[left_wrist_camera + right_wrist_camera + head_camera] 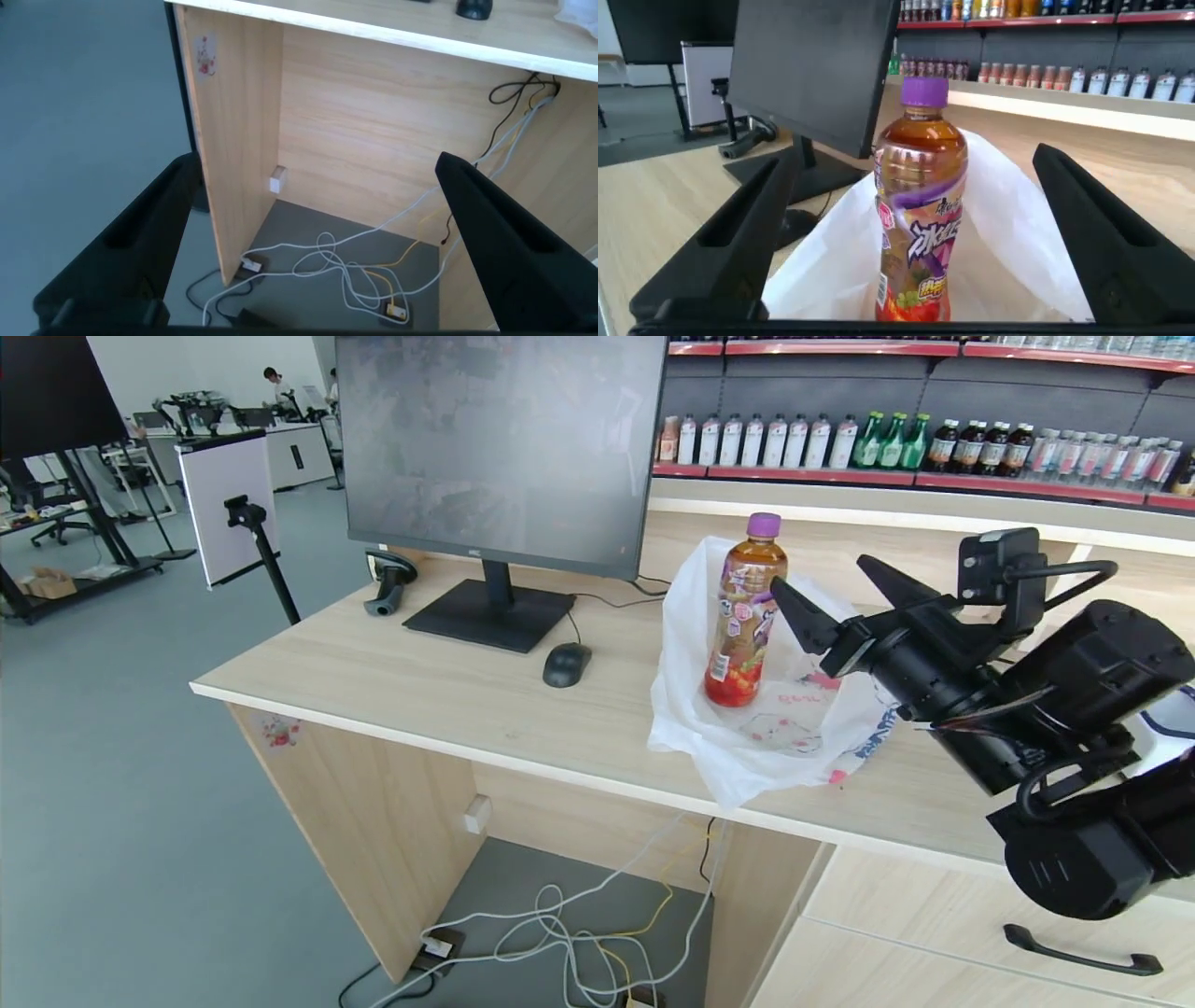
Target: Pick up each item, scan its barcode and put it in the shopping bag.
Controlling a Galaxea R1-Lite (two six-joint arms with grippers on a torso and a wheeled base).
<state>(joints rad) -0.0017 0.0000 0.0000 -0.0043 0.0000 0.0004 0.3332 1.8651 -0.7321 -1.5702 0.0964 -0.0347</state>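
Observation:
A tea bottle [744, 613] with a purple cap stands upright on the white shopping bag [761, 728], which lies spread on the wooden counter [448, 681]. My right gripper [845, 593] is open just right of the bottle, with its fingers [805, 614] pointing at it and not touching. The right wrist view has the bottle [919, 215] centred between the two open fingers [738, 233], with the bag [1008, 233] around it. My left gripper [308, 243] hangs open below the counter top, facing the desk's leg space.
A monitor [499, 448], a mouse [566, 664] and a handheld barcode scanner [386, 581] stand on the counter left of the bag. Shelves of bottles [896, 443] line the back wall. Cables [346, 271] lie on the floor under the desk.

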